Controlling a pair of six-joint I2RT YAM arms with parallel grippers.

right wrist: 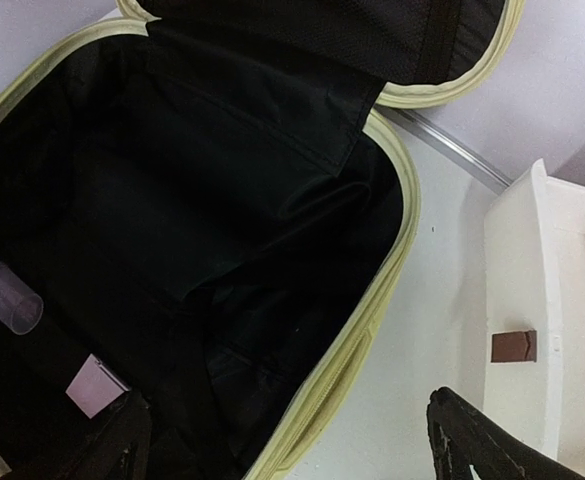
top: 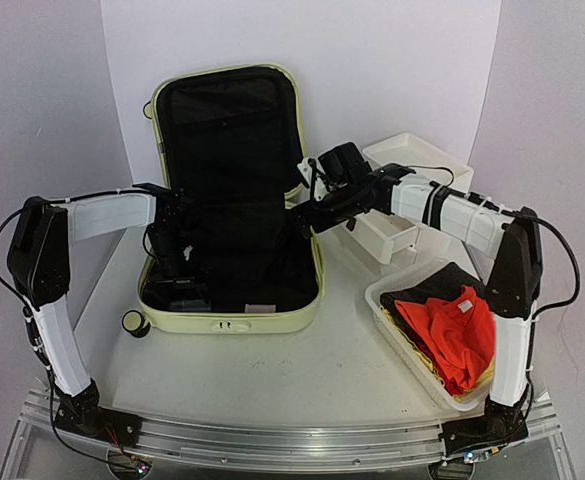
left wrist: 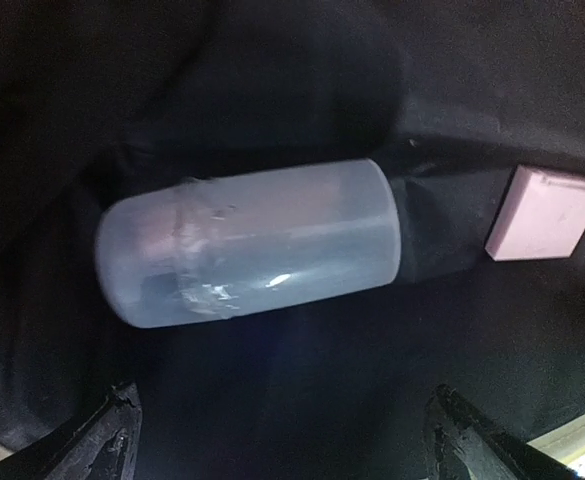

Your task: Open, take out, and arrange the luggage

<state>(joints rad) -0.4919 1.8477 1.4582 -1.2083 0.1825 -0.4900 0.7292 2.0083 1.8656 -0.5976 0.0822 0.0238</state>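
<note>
The pale yellow-green luggage (top: 232, 322) lies open, its lid standing against the back wall and its black lining showing. My left gripper (top: 172, 262) is down inside its left half, open and empty (left wrist: 287, 445). Just ahead of the fingers a translucent plastic bottle (left wrist: 247, 240) lies on its side on the lining, with a small pink box (left wrist: 544, 213) beside it. My right gripper (top: 307, 218) hovers open and empty (right wrist: 292, 450) over the luggage's right rim (right wrist: 372, 330). The bottle (right wrist: 7, 292) and the pink box (right wrist: 94, 385) also show in the right wrist view.
A white drawer box (top: 402, 200) with a brown handle (right wrist: 514, 346) stands right of the luggage. A white basket (top: 397, 310) at the front right holds orange (top: 457, 335) and black clothes. A black caster wheel (top: 132, 322) sticks out at the luggage's front left corner.
</note>
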